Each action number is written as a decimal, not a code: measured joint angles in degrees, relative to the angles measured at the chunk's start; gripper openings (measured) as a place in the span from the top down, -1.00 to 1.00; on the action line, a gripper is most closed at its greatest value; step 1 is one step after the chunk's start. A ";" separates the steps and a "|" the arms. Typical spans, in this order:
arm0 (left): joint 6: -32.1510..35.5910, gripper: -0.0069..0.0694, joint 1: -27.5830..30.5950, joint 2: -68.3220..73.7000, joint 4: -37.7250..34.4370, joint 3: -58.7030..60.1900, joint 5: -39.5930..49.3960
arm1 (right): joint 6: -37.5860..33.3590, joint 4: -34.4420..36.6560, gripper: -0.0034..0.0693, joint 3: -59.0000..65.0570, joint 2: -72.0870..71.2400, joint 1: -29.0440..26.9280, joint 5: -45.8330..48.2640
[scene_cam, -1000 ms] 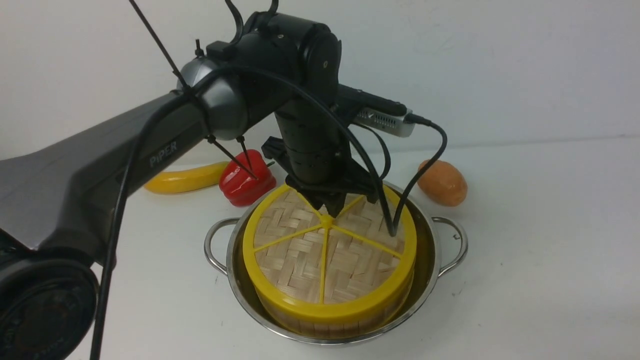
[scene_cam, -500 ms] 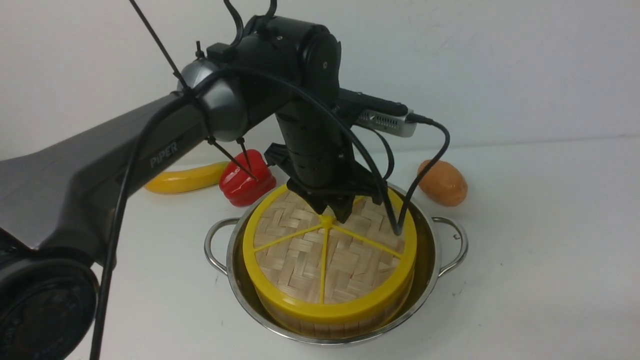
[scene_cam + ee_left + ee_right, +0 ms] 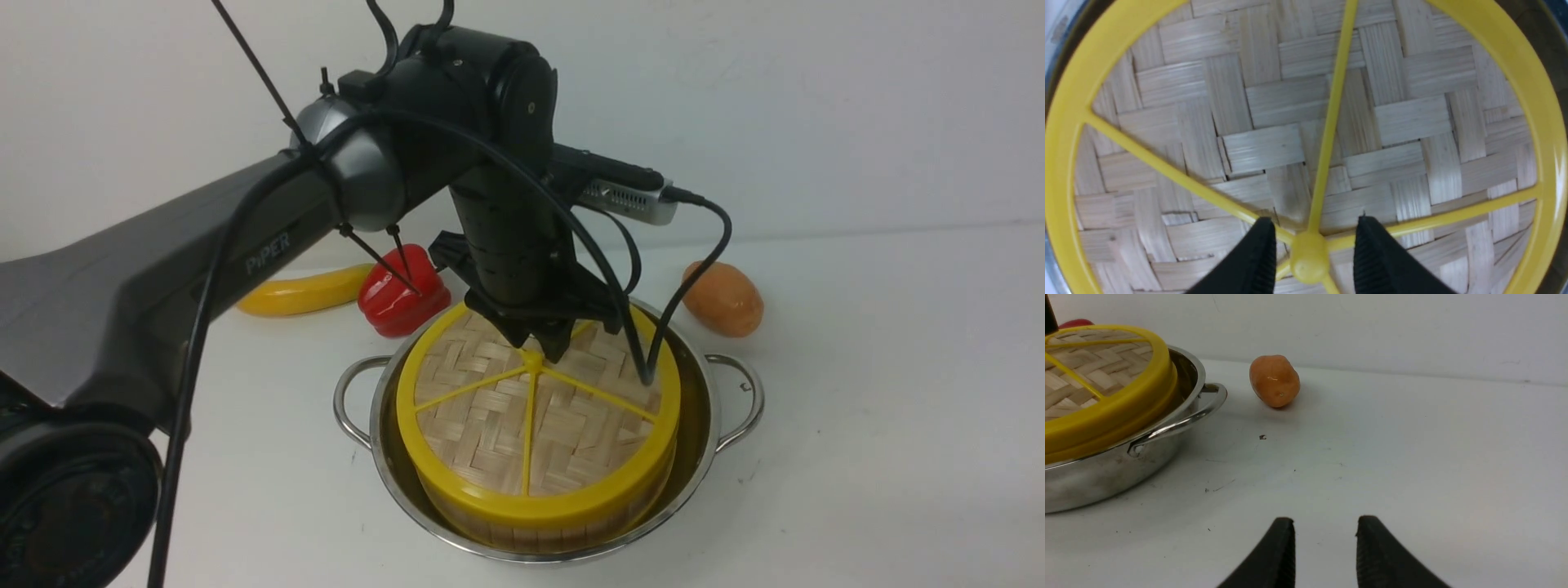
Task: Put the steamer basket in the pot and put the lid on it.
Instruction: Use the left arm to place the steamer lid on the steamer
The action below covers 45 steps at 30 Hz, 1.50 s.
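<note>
A second ago the left gripper (image 3: 540,347) had its black fingertips pinched together on the yellow centre knob (image 3: 532,358) of the lid (image 3: 490,408), at the middle of the front view. Now they are spread, one to each side of the knob, which shows bare between them. In the left wrist view the fingers (image 3: 1259,253) flank the knob (image 3: 1308,261) at the bottom centre of the frame, a gap on either side, clamping nothing. The spread was already there half a second ago. The black cable (image 3: 647,371) over the lid's right part has swung slightly rightward in the frame.
</note>
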 joint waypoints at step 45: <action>-0.57 0.50 0.00 1.17 0.43 0.06 0.00 | 0.00 0.00 0.29 0.00 0.00 1.11 0.00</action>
